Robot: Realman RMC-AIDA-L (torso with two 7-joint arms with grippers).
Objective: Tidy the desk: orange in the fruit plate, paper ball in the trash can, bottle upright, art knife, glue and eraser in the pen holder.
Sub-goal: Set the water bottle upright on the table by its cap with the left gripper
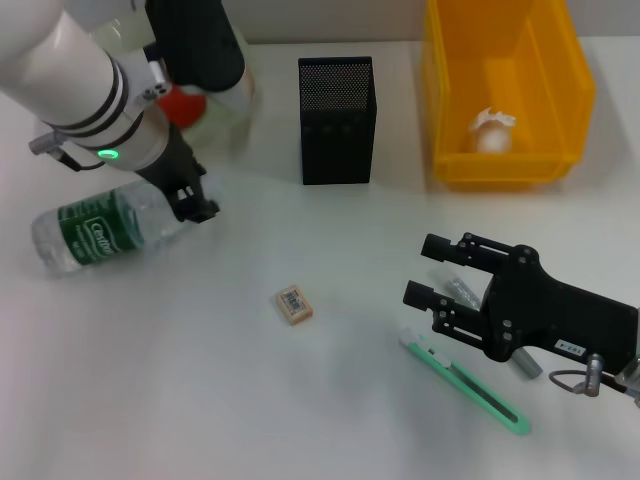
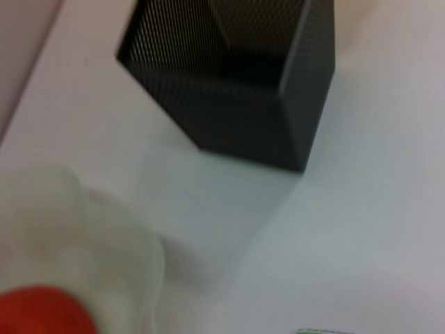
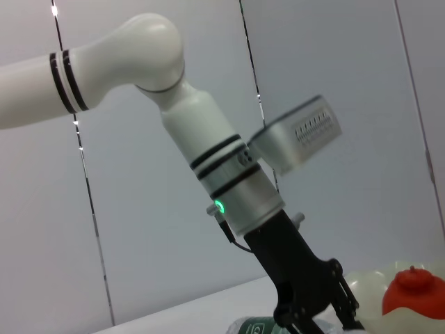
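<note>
left gripper (image 1: pixel 196 205) reaches the cap end of the bottle (image 1: pixel 100 232) lying on its side; whether it grips cannot be told. right gripper (image 1: pixel 428 268) hovers, fingers spread, over the knife (image 1: pixel 465 383) and glue (image 1: pixel 490 325).

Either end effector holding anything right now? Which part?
Left end effector sits at the lying bottle's cap end; grip cannot be told. Right end effector open, empty.

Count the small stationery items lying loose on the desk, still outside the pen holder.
3: the eraser mid-desk; the art knife and the glue lie under the right gripper. The gripper may hide more.
</note>
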